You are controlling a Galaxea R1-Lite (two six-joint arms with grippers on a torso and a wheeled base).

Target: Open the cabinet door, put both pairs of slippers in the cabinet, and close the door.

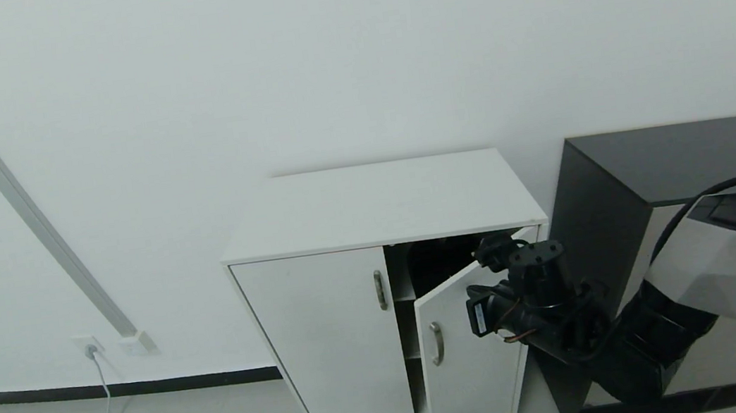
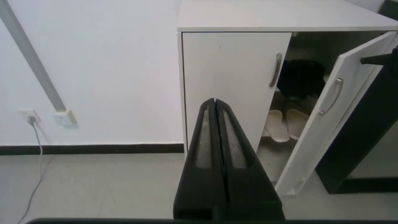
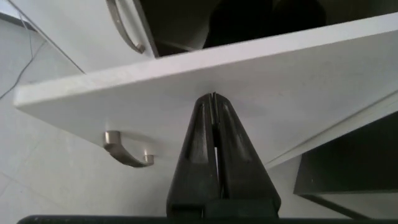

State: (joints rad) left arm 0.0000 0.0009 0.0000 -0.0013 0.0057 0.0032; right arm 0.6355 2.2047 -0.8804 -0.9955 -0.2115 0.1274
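Two-thirds through, at a guess: closing step in hand. Spot the white two-door laminate cabinet (image 1: 375, 205) against the wall, left door (image 1: 325, 340) closed, right door (image 1: 467, 364) ajar. Find the pale beige pair of slippers (image 2: 285, 123) side by side on the middle shelf, near its front edge, and a black pair (image 2: 301, 78) on the shelf above, dim in shadow. Note the right gripper (image 3: 215, 102), fingers pressed fully together and holding nothing, tips against the outer face of the right door near its top edge, above the curved metal handle (image 3: 127, 155). Note the left gripper (image 2: 215, 106), likewise closed tight and empty, hanging out in front of the left door, apart from it.

Push square to the panel, better nearer the handle side for leverage, and follow the arc slowly until flush with the left door; avoid slipping off the top edge. Check no slipper toe juts past the shelf's front edge. Mind the tall black cabinet (image 1: 597, 219) just beside the white one's right side, crowding the right arm. Ignore the wall socket (image 1: 89, 346) with its grey cable (image 1: 106, 404) and the slanted grey trunking (image 1: 1, 176), well apart.
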